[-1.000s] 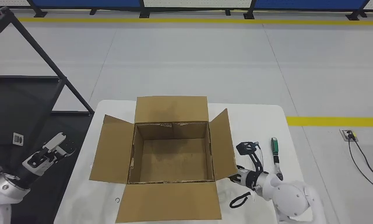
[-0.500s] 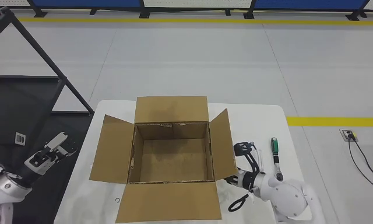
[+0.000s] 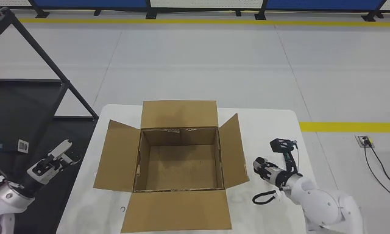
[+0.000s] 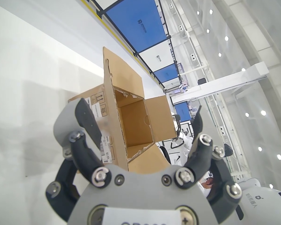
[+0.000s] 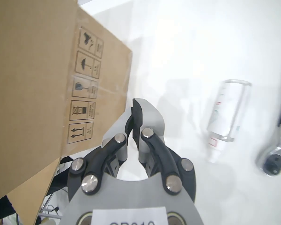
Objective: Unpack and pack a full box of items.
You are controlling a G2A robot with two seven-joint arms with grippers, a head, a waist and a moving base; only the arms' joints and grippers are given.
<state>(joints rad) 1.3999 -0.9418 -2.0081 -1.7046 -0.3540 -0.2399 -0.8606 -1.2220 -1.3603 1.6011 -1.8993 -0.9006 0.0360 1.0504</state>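
Note:
An open cardboard box (image 3: 180, 167) stands in the middle of the white table (image 3: 268, 121), all flaps folded out and nothing inside. My right gripper (image 3: 256, 164) (image 5: 134, 108) is shut on nothing, just right of the box's (image 5: 37, 71) right flap. On the table beside it lie a clear bottle (image 5: 227, 111) with a white cap and a ratchet wrench (image 5: 272, 162) with a green handle. My left gripper (image 3: 61, 153) (image 4: 140, 111) is open and holds nothing, off the table's left edge, facing the box (image 4: 128, 87).
A black metal frame (image 3: 55, 81) stands left of the table over a dark floor mat. A loose black cable loop (image 3: 263, 197) hangs by the right arm. Bare table surface lies right of the box and behind it.
My right gripper has moved right and farther back, away from the box's right flap. The left arm has barely shifted.

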